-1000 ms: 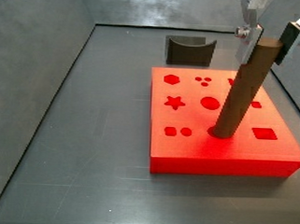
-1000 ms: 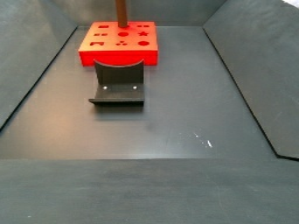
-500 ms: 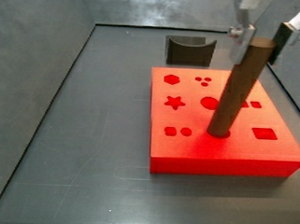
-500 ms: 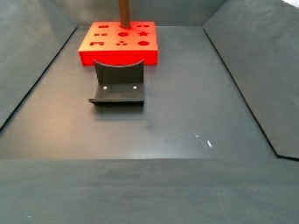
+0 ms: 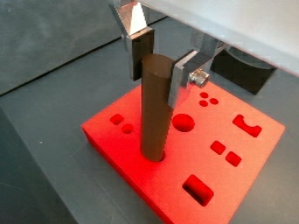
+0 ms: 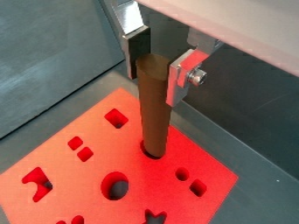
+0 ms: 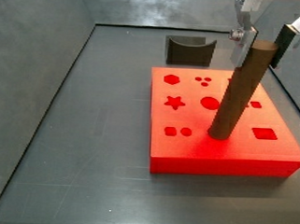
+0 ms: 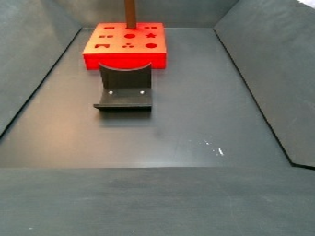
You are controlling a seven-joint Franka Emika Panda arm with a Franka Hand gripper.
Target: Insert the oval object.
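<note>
The oval object [image 7: 239, 90], a tall brown peg, stands upright with its lower end over a hole of the red block [image 7: 225, 162]. Both wrist views show it upright over the block [image 5: 149, 122] [image 6: 152, 109]. My gripper [image 7: 265, 37] hangs at the peg's top end, one silver finger on each side, closed on it [image 5: 162, 74] [image 6: 158, 74]. In a side view only the peg's lower part [image 8: 128, 11] shows above the block [image 8: 123, 57], and the gripper is out of frame.
The red block [image 5: 152, 179] has several other shaped holes, among them a star [image 7: 176, 103] and a round one [image 5: 184, 122]. The dark fixture [image 8: 123, 88] stands on the grey floor beside the block [image 7: 189, 48]. Dark walls close the workspace in.
The gripper has moved slightly sideways, and the peg's top end now shows between the fingers. The peg stays held over its hole.
</note>
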